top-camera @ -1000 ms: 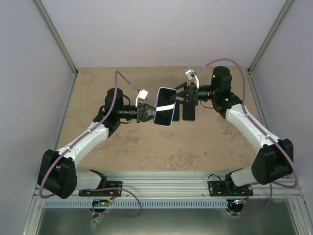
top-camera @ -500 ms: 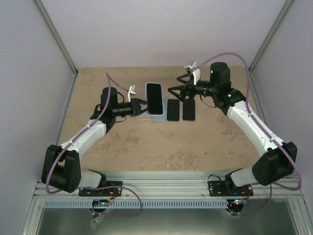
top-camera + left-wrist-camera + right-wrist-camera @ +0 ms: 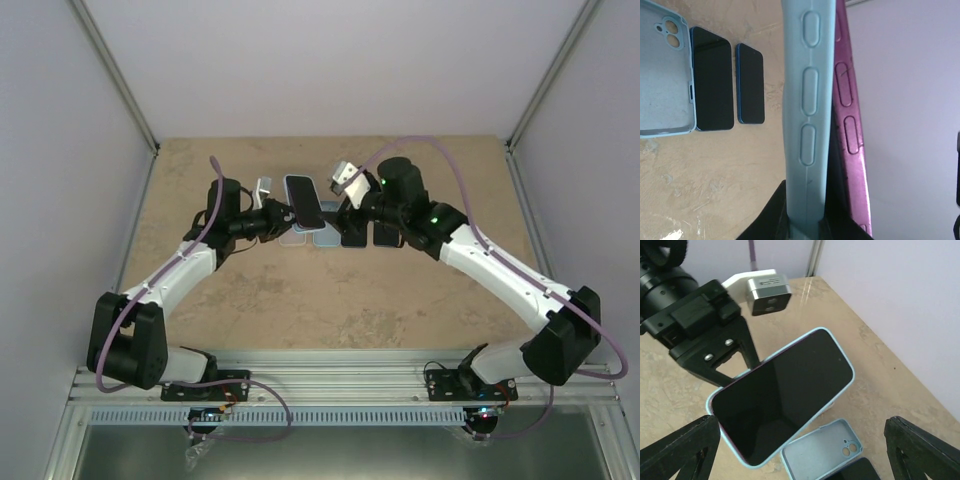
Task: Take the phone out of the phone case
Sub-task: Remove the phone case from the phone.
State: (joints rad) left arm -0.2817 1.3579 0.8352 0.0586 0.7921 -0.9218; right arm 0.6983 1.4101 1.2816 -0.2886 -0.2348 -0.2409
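- We see the left gripper (image 3: 279,216) clamped on the bottom end of the phone case (image 3: 807,100), its jaws drawn tight against the light-blue edge.
- The phone (image 3: 785,395) sits partly out of that case, dark screen showing, with a thin magenta rim between the screen and the blue.
- The phone is held up off the table (image 3: 400,290), tilted, at the far middle of the work area.
- We see the right gripper (image 3: 336,208) with its jaws spread wide, holding nothing.
- In the right wrist view its two fingers stand off to either side of the phone, and we see no contact with it.
- Below, an empty case (image 3: 662,75) lies flat on the table, with two dark phones (image 3: 712,80) side by side just next to it.
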